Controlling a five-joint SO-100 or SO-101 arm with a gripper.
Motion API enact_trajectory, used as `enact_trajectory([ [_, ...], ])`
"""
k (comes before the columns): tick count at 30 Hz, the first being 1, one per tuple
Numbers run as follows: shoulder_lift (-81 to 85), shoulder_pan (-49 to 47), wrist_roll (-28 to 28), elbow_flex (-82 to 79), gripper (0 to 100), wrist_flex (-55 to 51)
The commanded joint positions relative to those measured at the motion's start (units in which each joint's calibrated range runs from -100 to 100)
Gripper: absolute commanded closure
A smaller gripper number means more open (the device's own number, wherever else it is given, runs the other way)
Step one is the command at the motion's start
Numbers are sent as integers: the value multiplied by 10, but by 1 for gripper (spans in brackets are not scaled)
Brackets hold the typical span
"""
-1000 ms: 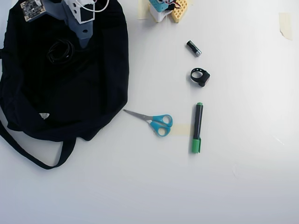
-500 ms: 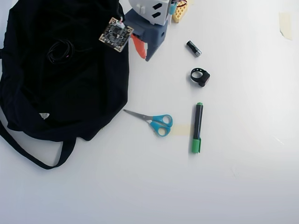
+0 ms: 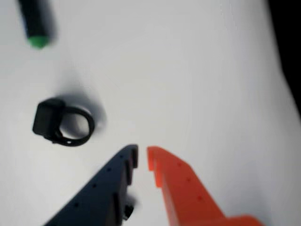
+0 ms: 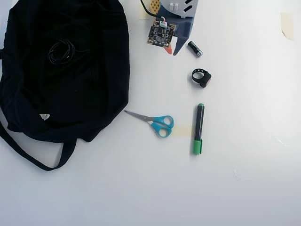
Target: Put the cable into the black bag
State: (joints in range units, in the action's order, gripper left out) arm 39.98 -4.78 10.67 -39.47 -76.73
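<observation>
I see the cable (image 4: 61, 51) coiled on the black bag (image 4: 94, 94), far left in overhead view. It looks light and floppy; I'd pinch across the bundled loops. Gripper (image 3: 142, 157) is nearly closed, empty, over bare table beside the ring strap (image 3: 62, 123). Open room between bag and scissors (image 4: 155, 122).

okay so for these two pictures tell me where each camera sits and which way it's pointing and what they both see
Wrist view: rides on the arm just behind the gripper, looking past its nearly closed dark and orange fingers at the white table, the black ring strap and the marker tip.
Overhead view: fixed above, looking straight down at the black bag with the cable on it, scissors, battery; the arm enters from the top edge.
Shared: gripper, ring strap, marker, table.
</observation>
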Motion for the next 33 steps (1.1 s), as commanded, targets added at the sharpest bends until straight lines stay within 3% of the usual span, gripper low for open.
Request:
enact_trajectory([
  [1,64,-20,-3,-85,98,63],
  [7,184,-52,-4,-251,98,139],
  [14,356,-53,-5,-410,98,148],
  [20,490,-52,-92,-538,98,148],
  [23,540,-40,-106,-590,98,147],
  [33,570,-16,-106,-601,98,80],
])
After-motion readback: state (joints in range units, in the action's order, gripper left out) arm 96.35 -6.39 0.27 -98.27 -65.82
